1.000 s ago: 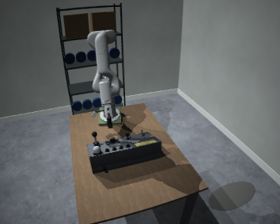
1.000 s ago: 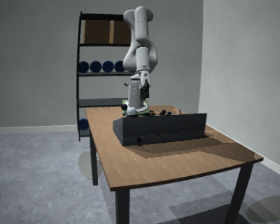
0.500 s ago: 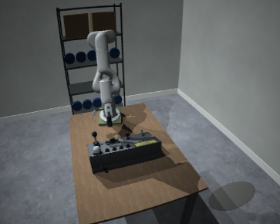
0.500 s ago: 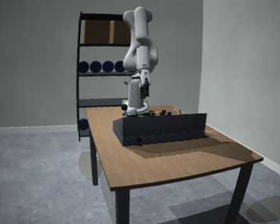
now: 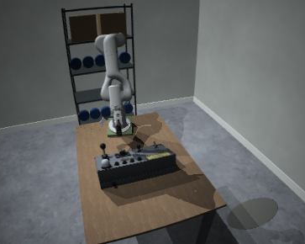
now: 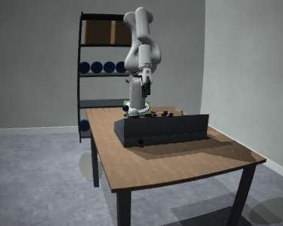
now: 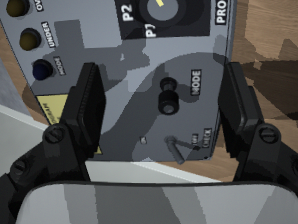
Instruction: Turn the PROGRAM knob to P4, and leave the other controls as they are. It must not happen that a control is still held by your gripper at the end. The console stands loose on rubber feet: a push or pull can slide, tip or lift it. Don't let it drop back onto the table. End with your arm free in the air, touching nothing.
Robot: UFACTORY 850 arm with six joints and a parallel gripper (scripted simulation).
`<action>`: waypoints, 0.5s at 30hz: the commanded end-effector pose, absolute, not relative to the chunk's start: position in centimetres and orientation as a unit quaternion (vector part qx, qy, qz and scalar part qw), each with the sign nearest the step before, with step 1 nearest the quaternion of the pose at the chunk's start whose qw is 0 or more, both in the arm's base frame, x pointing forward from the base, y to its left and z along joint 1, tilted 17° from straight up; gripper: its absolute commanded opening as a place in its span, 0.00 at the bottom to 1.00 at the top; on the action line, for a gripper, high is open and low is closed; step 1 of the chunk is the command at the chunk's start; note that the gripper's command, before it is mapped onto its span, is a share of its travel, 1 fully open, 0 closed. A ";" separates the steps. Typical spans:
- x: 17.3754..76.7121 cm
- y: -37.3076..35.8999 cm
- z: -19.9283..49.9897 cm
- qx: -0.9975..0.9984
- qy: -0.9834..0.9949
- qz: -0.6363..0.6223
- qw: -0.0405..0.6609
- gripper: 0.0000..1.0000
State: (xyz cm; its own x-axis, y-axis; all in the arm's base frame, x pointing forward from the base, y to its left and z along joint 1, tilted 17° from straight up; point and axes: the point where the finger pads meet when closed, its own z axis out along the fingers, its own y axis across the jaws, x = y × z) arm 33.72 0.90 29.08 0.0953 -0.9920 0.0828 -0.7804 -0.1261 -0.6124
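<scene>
The dark grey console (image 5: pixel 137 172) (image 6: pixel 166 126) (image 7: pixel 125 117) stands on the wooden table. Its PROGRAM knob (image 5: pixel 123 153) (image 7: pixel 165 7) is a round grey dial on a black plate, cut off by the top edge of the wrist view. Its yellow pointer aims up and left there. The P1 and P2 labels show, but the number it points to cannot be told. My gripper (image 5: pixel 118 129) (image 6: pixel 146 93) (image 7: pixel 161 80) is open and empty, above the console. In the wrist view its fingers stand on either side of the MODE switch (image 7: pixel 168 96), with the knob beyond them.
A small metal toggle (image 7: pixel 175 150) marked CHECK is near the console's end. Coloured buttons (image 7: pixel 30 39) and a yellow label (image 7: pixel 50 107) (image 5: pixel 159 156) lie along one side. A black-balled lever (image 5: pixel 102 147) and a white dome (image 5: pixel 105 163) stand at the far left. A shelf rack (image 5: pixel 86 96) is behind the arm.
</scene>
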 end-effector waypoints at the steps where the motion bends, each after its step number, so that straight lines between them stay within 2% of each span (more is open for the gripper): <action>1: 33.6 0.8 29.4 -0.718 0.620 -0.222 0.228 0.76; 15: 33.0 0.8 30.2 -0.718 0.620 -0.222 0.228 0.76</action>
